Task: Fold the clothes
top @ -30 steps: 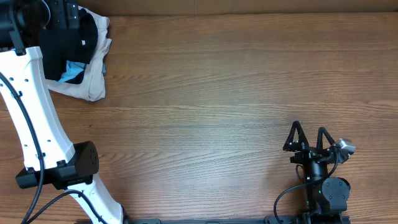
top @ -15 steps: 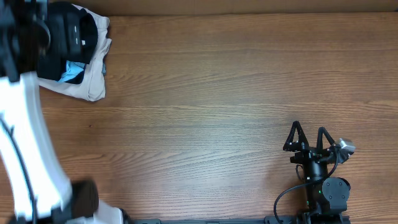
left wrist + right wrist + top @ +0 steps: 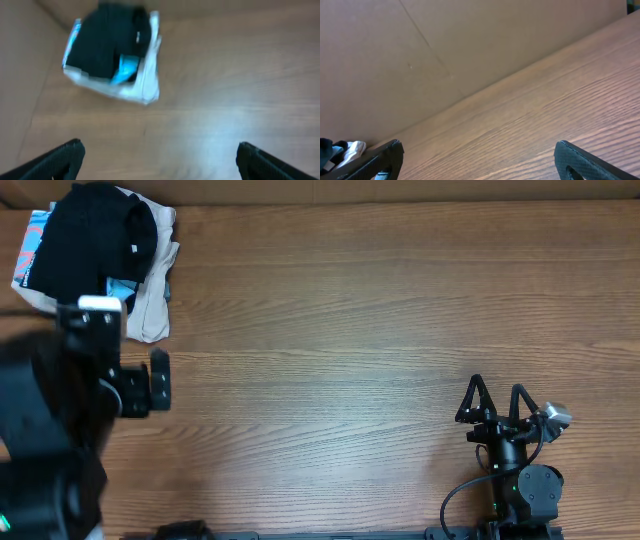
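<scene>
The black garment [image 3: 95,235] lies bunched on top of a pile at the table's far left corner, with its small white tag [image 3: 133,248] showing. It also shows, blurred, in the left wrist view [image 3: 107,42]. My left gripper [image 3: 160,150] is open and empty, held above bare wood well in front of the pile; in the overhead view the left arm [image 3: 135,380] is a dark blur at the left. My right gripper [image 3: 497,395] is open and empty at the front right, and its fingers frame bare table in the right wrist view [image 3: 477,150].
Under the black garment lie a beige garment [image 3: 152,310] and a light blue printed garment [image 3: 32,250]. A brown cardboard wall [image 3: 445,45] runs along the table's far edge. A bit of the pile [image 3: 340,150] shows at the right wrist view's lower left.
The left arm has pulled back from over the pile toward the table's front, gripper empty. The pile stays in place and is now uncovered. The right arm has not moved.
</scene>
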Controlling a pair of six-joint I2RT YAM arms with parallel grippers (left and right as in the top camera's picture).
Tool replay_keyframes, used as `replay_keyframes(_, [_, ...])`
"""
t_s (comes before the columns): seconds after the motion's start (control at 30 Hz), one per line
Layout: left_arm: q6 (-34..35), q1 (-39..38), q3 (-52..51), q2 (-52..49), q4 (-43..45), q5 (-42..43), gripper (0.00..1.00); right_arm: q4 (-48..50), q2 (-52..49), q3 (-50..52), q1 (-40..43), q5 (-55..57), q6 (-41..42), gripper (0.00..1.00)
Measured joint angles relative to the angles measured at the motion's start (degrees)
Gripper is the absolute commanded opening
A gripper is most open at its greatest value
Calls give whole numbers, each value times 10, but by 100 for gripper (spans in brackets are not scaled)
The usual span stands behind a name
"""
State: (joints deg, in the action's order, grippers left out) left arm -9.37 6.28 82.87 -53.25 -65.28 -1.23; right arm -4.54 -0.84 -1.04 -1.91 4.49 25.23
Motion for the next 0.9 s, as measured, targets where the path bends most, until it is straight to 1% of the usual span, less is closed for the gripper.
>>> replay_keyframes(0.1, [3,-2,-120,82,122,38,100,0,0,0,0,0,0,100])
replay_keyframes(0.27, [33,-21,-328,203,361,87,100,0,0,0,0,0,0,100])
replay_keyframes(0.47, [82,-33,-537,316,580,106,100,0,0,0,0,0,0,100])
replay_keyframes(0.57, [101,-33,-619,358,651,107,100,0,0,0,0,0,0,100])
replay_keyframes(0.63, [108,-33,-666,384,683,107,100,0,0,0,0,0,0,100])
replay_keyframes(0.77, [114,-33,-728,428,699,103,100,0,0,0,0,0,0,100])
replay_keyframes(0.9, [119,-33,-764,468,701,96,100,0,0,0,0,0,0,100])
